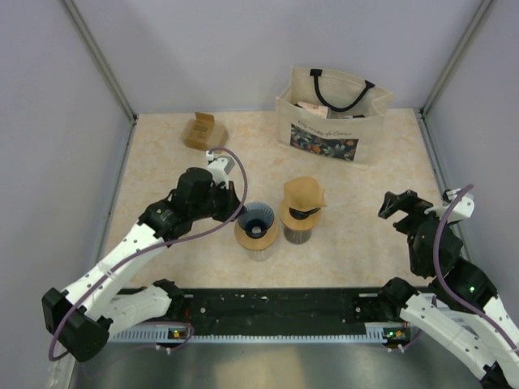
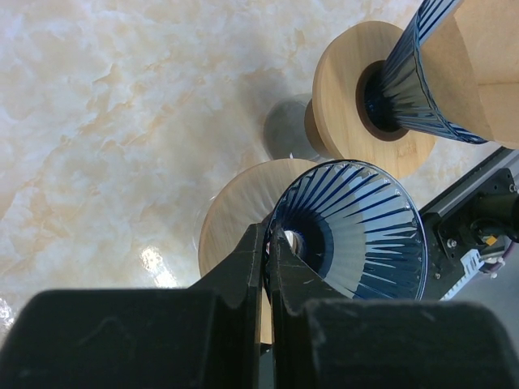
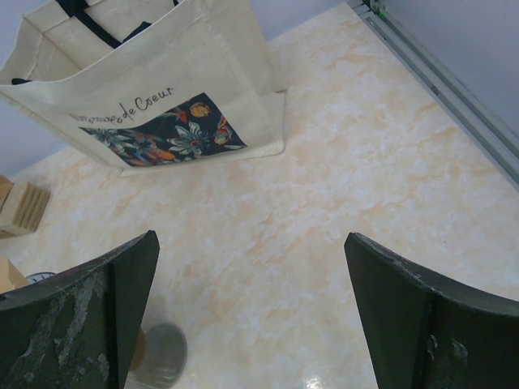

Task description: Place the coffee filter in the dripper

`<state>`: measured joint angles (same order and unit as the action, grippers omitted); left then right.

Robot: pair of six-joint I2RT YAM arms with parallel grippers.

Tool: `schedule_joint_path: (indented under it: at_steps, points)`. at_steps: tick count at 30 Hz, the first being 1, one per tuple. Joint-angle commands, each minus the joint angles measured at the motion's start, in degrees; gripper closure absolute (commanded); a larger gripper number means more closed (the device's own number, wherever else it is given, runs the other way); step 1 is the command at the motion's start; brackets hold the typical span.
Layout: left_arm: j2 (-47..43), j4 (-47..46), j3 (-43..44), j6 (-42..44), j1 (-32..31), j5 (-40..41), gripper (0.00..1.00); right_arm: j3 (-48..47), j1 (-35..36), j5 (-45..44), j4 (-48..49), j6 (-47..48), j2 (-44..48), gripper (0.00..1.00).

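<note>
The brown coffee filter [image 1: 304, 193] caps the right of two drippers [image 1: 298, 225], hiding that dripper's mouth. Just beside it stands the second, empty dripper [image 2: 357, 235]. The left gripper [image 2: 266, 243] has its fingers closed at the empty dripper's rim; whether they pinch it is unclear. The right gripper [image 3: 250, 239] is spread wide over bare table [image 1: 365, 243]. One tote bag [image 1: 328, 113] and one cardboard box [image 1: 203, 130] stand by the back edge.

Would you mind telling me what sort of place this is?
Probably a robotics lab test cell, staged for coffee-making: plain grey enclosure walls, a marble-look table, and props such as a blue dripper and a tote bag.
</note>
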<state>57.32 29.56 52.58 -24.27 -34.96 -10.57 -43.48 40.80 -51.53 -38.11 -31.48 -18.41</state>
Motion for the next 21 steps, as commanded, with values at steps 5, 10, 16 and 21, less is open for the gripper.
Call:
schedule_joint_path:
  at_steps: [5,10,16,21]
  points:
    - [1.0,3.1,2.4,0.9,-1.4,1.3,0.77,0.2,0.4,-0.9,1.5,0.5,1.3,0.02]
    - [0.5,3.0,2.6,0.4,-1.5,1.4,0.58,0.2,0.4,-0.6,1.5,0.3,1.3,0.02]
    - [0.0,2.8,2.9,-0.1,-1.6,0.8,0.46,0.2,0.4,-0.6,1.5,0.2,1.3,0.02]
    - [-1.0,3.1,3.6,-0.5,-1.5,1.3,0.08,0.2,0.4,-0.5,1.6,0.0,1.5,0.02]
